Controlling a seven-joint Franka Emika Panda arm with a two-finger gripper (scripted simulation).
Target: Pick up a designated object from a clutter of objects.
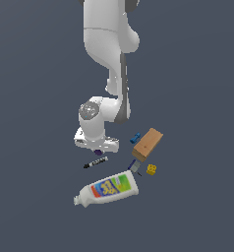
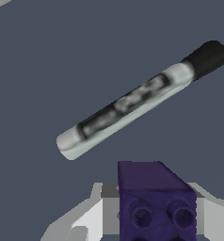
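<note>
Seeing the tiny dark purple studded block (image 2: 156, 202) between our gripper's (image 2: 151, 212) pale fingers (image 2: 92, 219), we note it just beside the black-capped grey marker (image 2: 132, 101) on the dark floor

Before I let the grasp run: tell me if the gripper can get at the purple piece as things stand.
Probably yes. The gripper is down right over the purple piece, which sits between its fingers in the wrist view. The marker lies apart from it, so nothing seems to block closing.

White arm reaching steeply down, wrist bent low, gripper (image 1: 98, 149) near floor, fingers (image 2: 88, 221) flanking a block
</note>
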